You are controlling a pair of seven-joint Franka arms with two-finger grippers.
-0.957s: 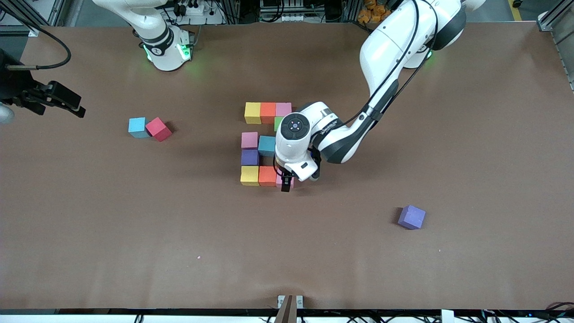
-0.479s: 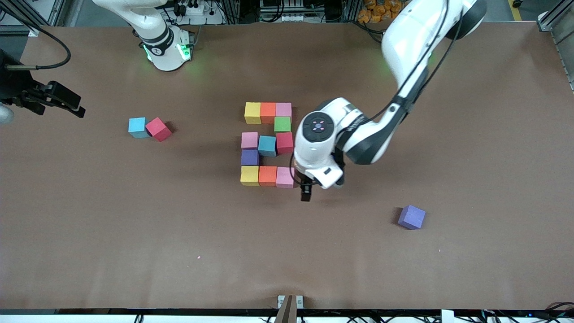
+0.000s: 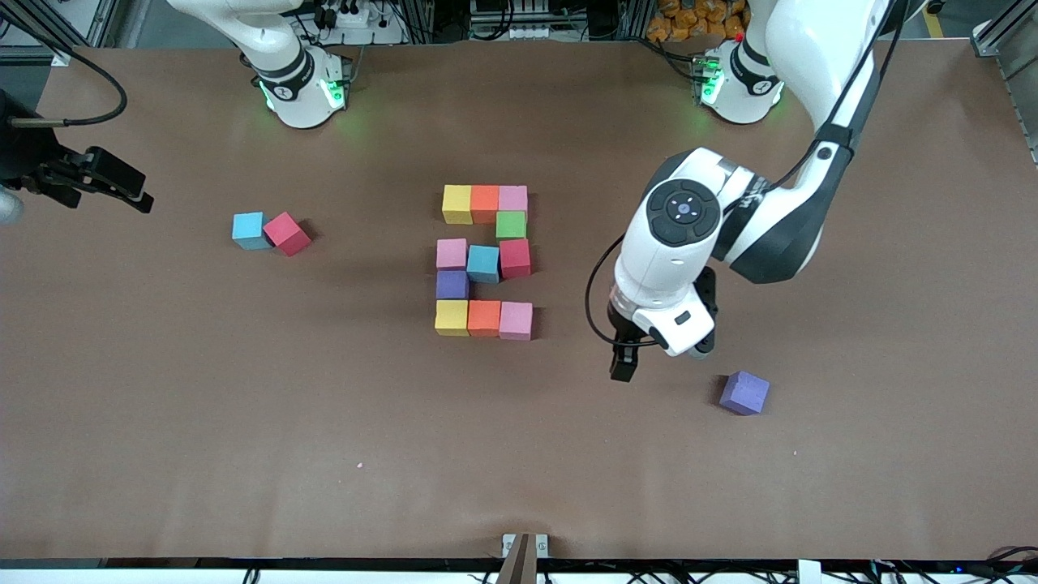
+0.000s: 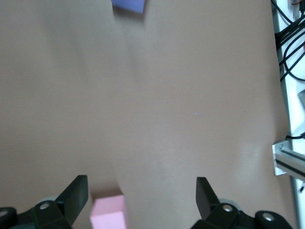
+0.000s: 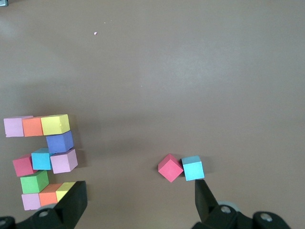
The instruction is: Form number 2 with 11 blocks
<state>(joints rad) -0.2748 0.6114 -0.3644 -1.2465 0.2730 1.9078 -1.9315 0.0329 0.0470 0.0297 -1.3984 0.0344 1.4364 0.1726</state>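
Left gripper (image 3: 623,367) open, pointing down beside number 2 (image 3: 484,259).

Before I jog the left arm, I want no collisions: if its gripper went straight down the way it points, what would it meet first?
Probably bare table. The open left gripper points down at brown surface. The purple block lies off to one side, though height is hard to judge.

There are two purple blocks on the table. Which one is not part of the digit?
The loose purple block, lying alone toward the left arm's end of the table, beside the open left gripper. The other purple block sits inside the number 2, touching its neighbours.
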